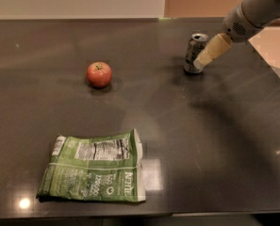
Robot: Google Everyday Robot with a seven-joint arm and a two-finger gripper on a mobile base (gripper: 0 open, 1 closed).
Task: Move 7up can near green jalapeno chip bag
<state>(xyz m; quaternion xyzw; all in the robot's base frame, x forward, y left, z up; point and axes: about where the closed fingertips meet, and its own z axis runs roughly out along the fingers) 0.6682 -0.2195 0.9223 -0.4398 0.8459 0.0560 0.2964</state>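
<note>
The 7up can stands upright at the back right of the dark table. It is silver-grey with a shiny top. My gripper comes in from the upper right, and its cream-coloured fingertip touches or nearly touches the can's right side. The green jalapeno chip bag lies flat near the front left edge, label side up, far from the can.
A red apple sits left of centre, behind the bag and left of the can. The table's right edge runs close behind my arm. A wall stands behind the table's back edge.
</note>
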